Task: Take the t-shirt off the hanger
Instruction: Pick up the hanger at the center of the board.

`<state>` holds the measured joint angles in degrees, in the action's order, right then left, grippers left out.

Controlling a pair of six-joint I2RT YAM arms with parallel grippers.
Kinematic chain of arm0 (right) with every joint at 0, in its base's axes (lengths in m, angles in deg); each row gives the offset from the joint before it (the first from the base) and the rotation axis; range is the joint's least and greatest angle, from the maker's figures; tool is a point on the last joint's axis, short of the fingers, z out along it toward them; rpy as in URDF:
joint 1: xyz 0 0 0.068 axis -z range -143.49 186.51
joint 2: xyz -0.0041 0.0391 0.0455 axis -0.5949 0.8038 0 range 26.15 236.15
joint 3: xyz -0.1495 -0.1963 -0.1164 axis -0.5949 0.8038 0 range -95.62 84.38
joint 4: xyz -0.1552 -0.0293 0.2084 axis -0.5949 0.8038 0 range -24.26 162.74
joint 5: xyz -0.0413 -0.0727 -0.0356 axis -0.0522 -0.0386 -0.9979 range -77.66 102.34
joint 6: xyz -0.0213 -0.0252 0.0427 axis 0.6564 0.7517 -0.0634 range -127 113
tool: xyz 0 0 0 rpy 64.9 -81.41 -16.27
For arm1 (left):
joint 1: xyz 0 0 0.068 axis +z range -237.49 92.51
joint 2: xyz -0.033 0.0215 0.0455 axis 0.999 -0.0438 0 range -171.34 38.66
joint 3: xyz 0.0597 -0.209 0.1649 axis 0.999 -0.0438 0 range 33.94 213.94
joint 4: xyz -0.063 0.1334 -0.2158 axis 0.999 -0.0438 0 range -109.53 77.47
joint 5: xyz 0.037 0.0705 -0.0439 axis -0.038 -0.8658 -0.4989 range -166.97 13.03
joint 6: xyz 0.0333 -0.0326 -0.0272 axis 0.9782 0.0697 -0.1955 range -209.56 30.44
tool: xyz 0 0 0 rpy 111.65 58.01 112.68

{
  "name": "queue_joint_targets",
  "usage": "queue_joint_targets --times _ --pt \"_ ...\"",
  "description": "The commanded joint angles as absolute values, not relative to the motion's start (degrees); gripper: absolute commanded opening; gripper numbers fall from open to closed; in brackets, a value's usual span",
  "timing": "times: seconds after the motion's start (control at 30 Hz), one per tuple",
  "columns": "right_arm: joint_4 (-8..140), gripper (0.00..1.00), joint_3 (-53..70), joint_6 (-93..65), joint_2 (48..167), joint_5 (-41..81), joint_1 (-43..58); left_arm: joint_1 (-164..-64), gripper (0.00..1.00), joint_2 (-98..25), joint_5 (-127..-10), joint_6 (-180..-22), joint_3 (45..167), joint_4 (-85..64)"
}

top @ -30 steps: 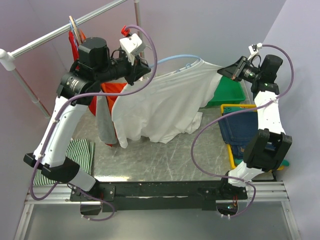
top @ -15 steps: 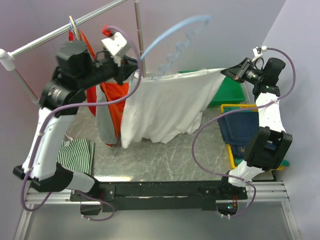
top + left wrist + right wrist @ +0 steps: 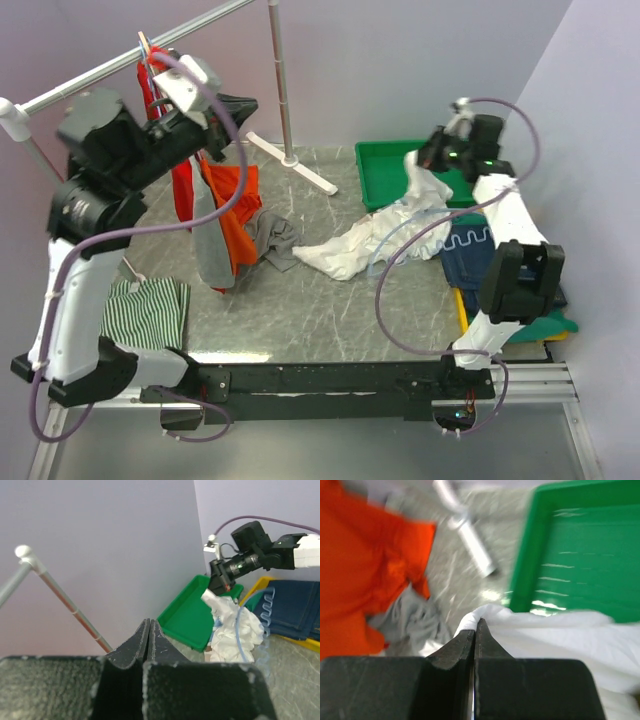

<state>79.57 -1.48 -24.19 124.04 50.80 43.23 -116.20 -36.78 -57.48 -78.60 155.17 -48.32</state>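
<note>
So the crumpled white t-shirt [image 3: 350, 245] lies heaped on the grey tabletop [image 3: 300, 300]. The right gripper [image 3: 432, 158] has its jaws pinching one end over the green plastic tray [image 3: 385, 160]. A light-blue plastic hanger [image 3: 466, 240] rests across the shirt and the dark blue jeans [image 3: 470, 268] in the yellow bin [image 3: 462, 305]. The left gripper [image 3: 245, 103] is up by the metal rack [image 3: 120, 62], jaws clenched on nothing.

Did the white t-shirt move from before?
Yes. The white t-shirt dropped onto the table, shifting right toward the green tray.
</note>
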Motion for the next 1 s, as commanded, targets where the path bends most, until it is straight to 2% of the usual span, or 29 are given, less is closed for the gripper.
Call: queue_joint_targets --times 0.0,0.23,0.33,0.37,0.4,0.5,0.53,0.57,0.63,0.67,0.77,0.87,0.97 --pt "83.40 0.00 -5.18 -16.94 125.03 45.75 34.25 -116.05 0.01 -40.26 -57.99 -79.45 153.30 -45.57" --pt "84.90 0.01 -3.42 -17.98 125.21 39.25 31.85 -116.05 0.01 -43.17 -54.74 -80.94 153.13 -48.12" --pt "86.30 0.21 -4.29 -20.09 125.47 32.68 31.93 -116.05 0.01 -44.75 -52.80 -81.74 152.07 -49.26" --pt "88.22 0.28 -4.91 -21.14 125.90 30.73 31.94 -116.31 0.04 -45.19 -52.97 -81.91 151.63 -49.96" --pt "89.11 0.40 -6.31 -21.49 126.78 28.88 32.02 -116.49 0.06 -46.06 -53.06 -82.09 151.19 -50.23" --pt "90.88 0.48 -8.07 -23.34 127.84 23.69 32.90 -117.37 0.18 -46.77 -53.50 -82.26 149.00 -49.88" --pt "91.14 0.50 -8.60 -23.87 127.93 22.46 33.25 -117.72 0.25 -46.95 -53.59 -82.35 148.47 -49.71" --pt "91.84 0.53 -9.13 -25.87 128.19 19.92 34.38 -118.07 0.39 -47.21 -53.59 -82.53 147.86 -49.62" --pt "92.02 0.54 -10.71 -27.64 128.63 18.76 35.80 -118.51 0.46 -48.00 -53.06 -82.88 147.24 -49.53" --pt "92.81 0.54 -11.32 -29.30 128.63 17.45 36.50 -119.04 0.58 -48.18 -52.89 -83.14 146.63 -49.35" --pt "94.21 0.56 -12.03 -30.20 127.32 14.54 39.75 -119.83 0.73 -48.79 -52.19 -84.19 144.08 -47.86" --pt "99.11 0.56 -12.04 -28.63 126.61 13.57 40.28 -120.80 0.83 -49.06 -52.18 -85.60 141.45 -45.49" --pt "100.46 0.55 -5.21 -29.57 124.42 13.65 40.63 -121.32 0.86 -49.50 -53.76 -85.95 139.94 -44.08"
